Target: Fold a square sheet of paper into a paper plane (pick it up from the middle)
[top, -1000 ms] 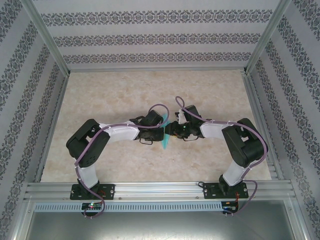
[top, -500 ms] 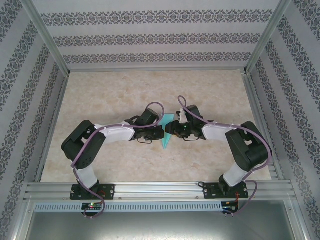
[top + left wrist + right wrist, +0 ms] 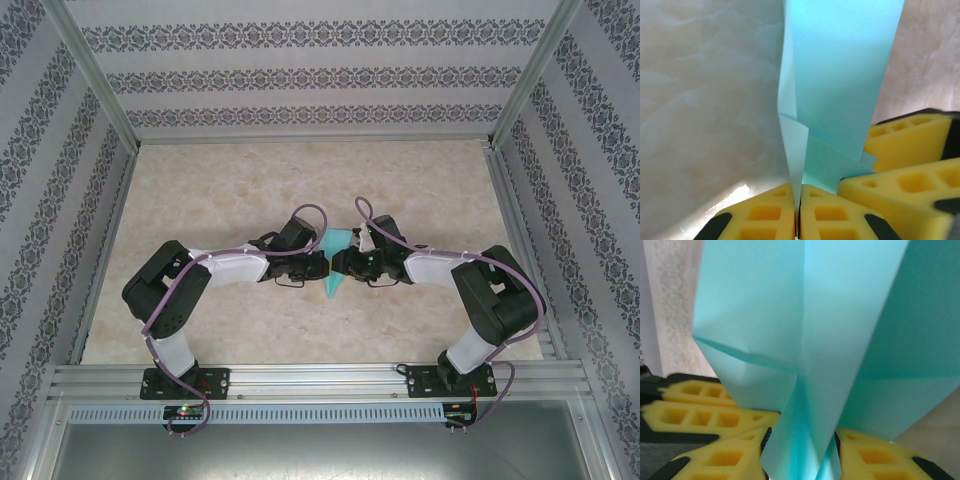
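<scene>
The teal paper (image 3: pixel 331 284) is folded into a narrow pointed shape and hangs upright above the table between my two grippers, its tip toward the near edge. My left gripper (image 3: pixel 321 265) is shut on one thin flap (image 3: pixel 796 165), yellow pads (image 3: pixel 770 212) pressed flat together on it. My right gripper (image 3: pixel 340 265) faces it from the right. Its jaws stand apart with the paper's puffed centre fold (image 3: pixel 810 415) between them, and a thin dark gap shows at each finger (image 3: pixel 875 457). Its fingers (image 3: pixel 905 145) sit just right of my left pads.
The beige marbled table (image 3: pixel 220 190) lies below, fenced by an aluminium frame (image 3: pixel 310 378) and patterned walls. Both arms bend inward and meet at the middle. Purple cables (image 3: pixel 318 215) loop over the wrists.
The two grippers have stayed about as far apart around the paper. My left arm's elbow has swung left. A wider part of the paper now shows between the wrists.
</scene>
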You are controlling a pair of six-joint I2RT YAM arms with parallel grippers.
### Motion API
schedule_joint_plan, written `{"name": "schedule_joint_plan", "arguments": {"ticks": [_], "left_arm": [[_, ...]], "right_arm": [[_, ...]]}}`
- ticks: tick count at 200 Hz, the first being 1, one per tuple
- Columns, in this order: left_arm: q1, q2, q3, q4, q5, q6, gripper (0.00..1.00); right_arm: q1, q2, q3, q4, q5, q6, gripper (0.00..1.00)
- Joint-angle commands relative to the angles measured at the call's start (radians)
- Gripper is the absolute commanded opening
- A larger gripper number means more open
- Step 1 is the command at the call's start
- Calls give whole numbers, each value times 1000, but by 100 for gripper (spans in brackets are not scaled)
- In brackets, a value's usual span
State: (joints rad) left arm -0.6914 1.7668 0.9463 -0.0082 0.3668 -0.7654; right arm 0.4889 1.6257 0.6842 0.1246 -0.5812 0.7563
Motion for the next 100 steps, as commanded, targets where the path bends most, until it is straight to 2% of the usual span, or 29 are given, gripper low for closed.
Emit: {"name": "schedule_joint_plan", "arguments": {"ticks": [1,52,100], "left_arm": [[15,-23,-12,76,21,-23,12],[16,-18,-24,98,40,-34,12],[31,-34,-45,97,38,-31,14]], "right_arm": [[16,-2,-1,-57,30,-37,33],[34,31,32,-56,48,-36,22],[47,17,84,-179,147,-98,7]]}}
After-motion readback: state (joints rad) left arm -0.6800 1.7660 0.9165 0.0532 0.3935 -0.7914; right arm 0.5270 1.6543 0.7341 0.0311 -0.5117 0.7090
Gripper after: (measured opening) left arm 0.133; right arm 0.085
